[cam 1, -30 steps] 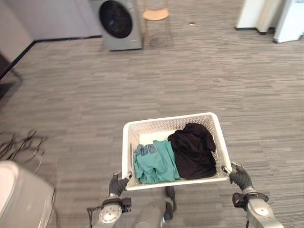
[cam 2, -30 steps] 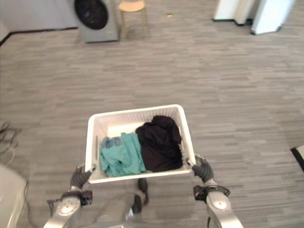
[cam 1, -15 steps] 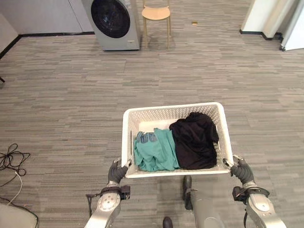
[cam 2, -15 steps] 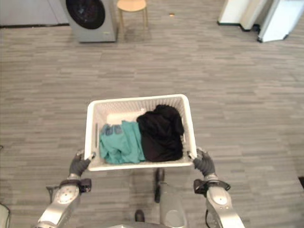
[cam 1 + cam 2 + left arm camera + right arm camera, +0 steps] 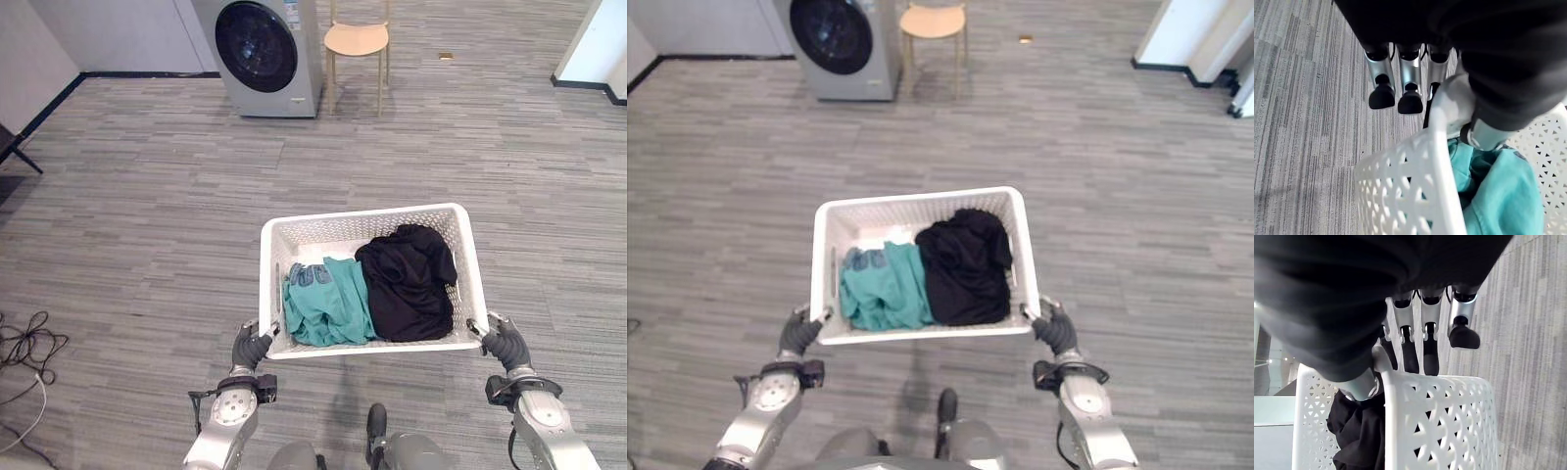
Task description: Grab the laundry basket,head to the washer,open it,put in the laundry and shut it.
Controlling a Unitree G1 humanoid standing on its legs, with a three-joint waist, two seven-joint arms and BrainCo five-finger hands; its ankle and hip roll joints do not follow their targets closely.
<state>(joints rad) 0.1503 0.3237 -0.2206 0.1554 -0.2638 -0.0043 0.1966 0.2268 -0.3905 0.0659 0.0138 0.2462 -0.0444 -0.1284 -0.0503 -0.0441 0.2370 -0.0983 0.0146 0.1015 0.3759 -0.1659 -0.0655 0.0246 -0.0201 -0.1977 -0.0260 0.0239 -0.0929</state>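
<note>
Nearer now, round-doored washer [image 5: 269, 54]; both hands [image 5: 252, 346] [image 5: 505, 343] grip perforated white plastic basket [image 5: 269, 284].

Grey floor [image 5: 147, 196] with thin plank-like stripes is running everywhere around my left hand [image 5: 251, 346] and my right hand [image 5: 503, 343], and it's looking evenly lit, no harsh glare anywhere. Way out ahead, roughly between the two hands, a little wooden chair [image 5: 357, 39] with a pale round seat is standing on skinny legs. A small brownish bit [image 5: 446, 57] is lying on the floor just right of it. Far ahead on my left-hand side a light grey wall [image 5: 118, 29] is meeting the floor along a black baseboard [image 5: 147, 73]. Far ahead past my right hand, a white wall section [image 5: 598, 49] is sitting on its own dark baseboard.
</note>
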